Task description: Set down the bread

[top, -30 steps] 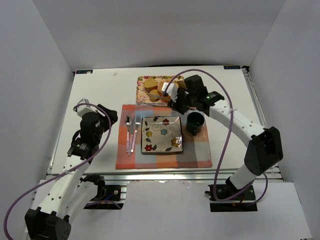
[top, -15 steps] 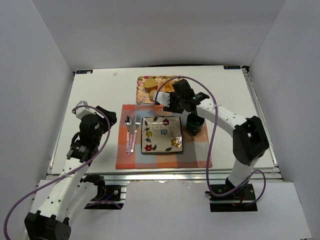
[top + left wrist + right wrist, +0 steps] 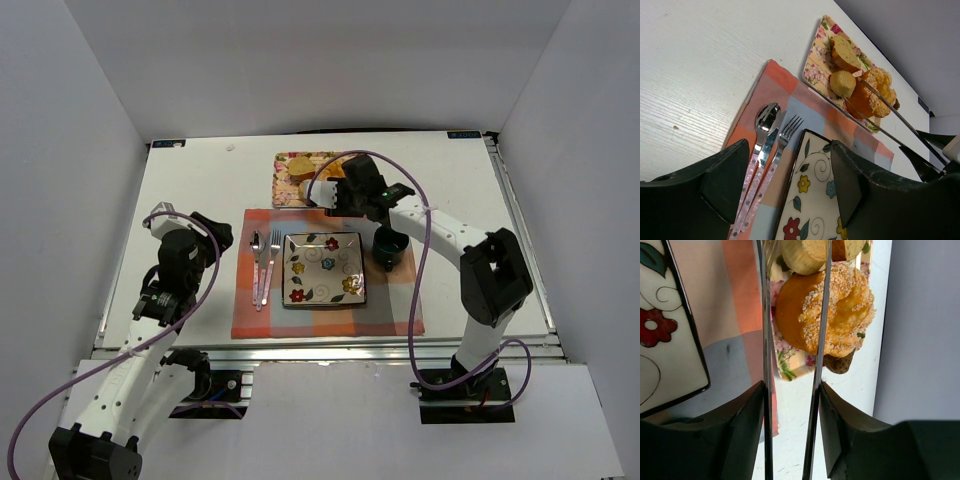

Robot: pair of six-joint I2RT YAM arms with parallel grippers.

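Note:
The bread, a small golden-yellow bun [image 3: 842,83], lies on the floral serving tray [image 3: 283,167] at the back, next to a paler tan bread [image 3: 845,50] and an orange ridged ring cake [image 3: 873,94]. My right gripper [image 3: 347,196] is shut on metal tongs [image 3: 819,340] and holds them over the tray. In the right wrist view the two tong arms reach either side of the bun [image 3: 799,258], with their tips out of frame. The square floral plate [image 3: 292,270] is bare. My left gripper [image 3: 790,170] is open and empty, above the bare table left of the placemat.
A spoon, knife and fork [image 3: 264,262] lie left of the plate on the checked placemat [image 3: 330,315]. A dark green mug [image 3: 390,246] stands right of the plate, under my right forearm. White walls enclose the table.
My right arm has come down a little, keeping the tongs over the tray. The left arm has barely moved.

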